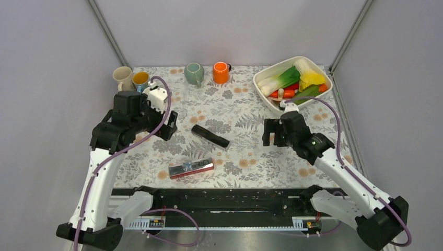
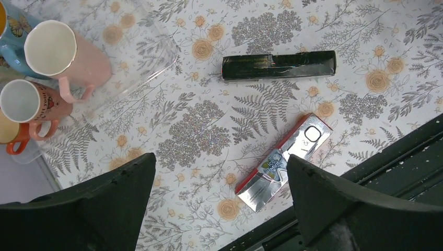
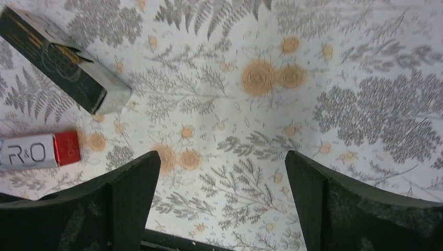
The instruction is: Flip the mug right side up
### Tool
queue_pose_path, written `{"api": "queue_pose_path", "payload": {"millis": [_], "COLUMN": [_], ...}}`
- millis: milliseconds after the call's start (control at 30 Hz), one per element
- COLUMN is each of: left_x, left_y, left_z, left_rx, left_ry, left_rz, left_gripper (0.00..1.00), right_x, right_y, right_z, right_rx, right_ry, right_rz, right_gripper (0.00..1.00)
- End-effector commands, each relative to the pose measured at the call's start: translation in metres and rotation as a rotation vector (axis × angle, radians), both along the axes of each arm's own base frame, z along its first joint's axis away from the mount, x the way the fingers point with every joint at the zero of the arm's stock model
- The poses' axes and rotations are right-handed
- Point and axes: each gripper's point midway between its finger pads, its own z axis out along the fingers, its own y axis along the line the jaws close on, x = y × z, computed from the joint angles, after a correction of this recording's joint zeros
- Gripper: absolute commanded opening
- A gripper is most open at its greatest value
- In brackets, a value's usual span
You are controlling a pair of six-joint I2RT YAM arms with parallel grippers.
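Several mugs stand along the back of the table. In the top view a cream mug (image 1: 123,77) and a blue mug (image 1: 140,80) sit at the back left, with a green mug (image 1: 194,73) and an orange mug (image 1: 221,72) further right. The orange one shows its base. The green one is upside down. The left wrist view shows a pink mug (image 2: 62,55), a printed pink mug (image 2: 31,102), an orange mug (image 2: 10,137) and a blue mug (image 2: 10,31), mouths toward the camera. My left gripper (image 1: 168,127) (image 2: 220,158) and right gripper (image 1: 272,137) (image 3: 222,154) are open, empty, above the cloth.
A black box (image 1: 209,136) (image 2: 277,65) (image 3: 62,65) lies mid-table. A red and silver mint box (image 1: 190,168) (image 2: 284,162) (image 3: 39,151) lies nearer the front edge. A white bowl (image 1: 277,66) of vegetables sits at the back right. A clear plastic tray (image 2: 156,52) lies by the left mugs.
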Motion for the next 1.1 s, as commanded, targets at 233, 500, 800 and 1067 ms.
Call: {"api": "queue_pose_path", "payload": {"millis": [233,500,800,1067], "left_x": [0.123,0.232,0.333,0.382], "left_y": [-0.038,-0.067,-0.077,-0.077], "left_z": [-0.018,-0.078,-0.127,-0.161], "left_rx": [-0.063,-0.231,-0.234,-0.214], "left_ry": [-0.010,0.008,-0.034,-0.020], "left_rz": [0.206,0.530,0.734,0.800], "left_gripper": [0.99,0.98,0.97,0.84], "right_x": [0.007,0.046,0.058,0.068], "right_y": [0.001,0.008,0.010,-0.008], "right_z": [0.035,0.068,0.076,0.097], "right_rx": [0.042,0.058,0.006,-0.098], "right_ry": [-0.064,-0.215,-0.149,-0.200], "right_rz": [-0.025,-0.077,-0.104,-0.140], "right_gripper": [1.00,0.99,1.00,0.99]}}
